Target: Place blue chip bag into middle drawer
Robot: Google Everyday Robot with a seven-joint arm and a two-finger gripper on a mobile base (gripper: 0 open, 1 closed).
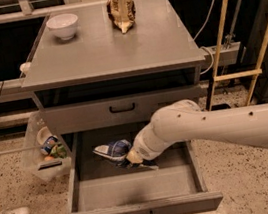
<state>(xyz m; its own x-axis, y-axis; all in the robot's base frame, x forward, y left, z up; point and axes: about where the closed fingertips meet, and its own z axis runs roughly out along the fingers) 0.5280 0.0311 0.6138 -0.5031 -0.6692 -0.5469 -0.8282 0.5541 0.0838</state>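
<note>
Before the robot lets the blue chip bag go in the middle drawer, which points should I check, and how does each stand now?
1. Middle drawer pulled open: ok.
2. Blue chip bag above the drawer's inside, not over its rim: ok.
3. Gripper low inside the drawer, at the bag's right end: ok.
4. Bag resting on the drawer floor: cannot tell.
5. Upper drawer shut, out of the way of the arm: ok.

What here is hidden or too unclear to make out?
- Camera view: the hand, down in the open grey metal middle drawer, has its finger tips partly lost against the bag.
- Camera view: the crinkly dark-blue chip bag: right end hidden behind the hand; resting or held, unclear.
</note>
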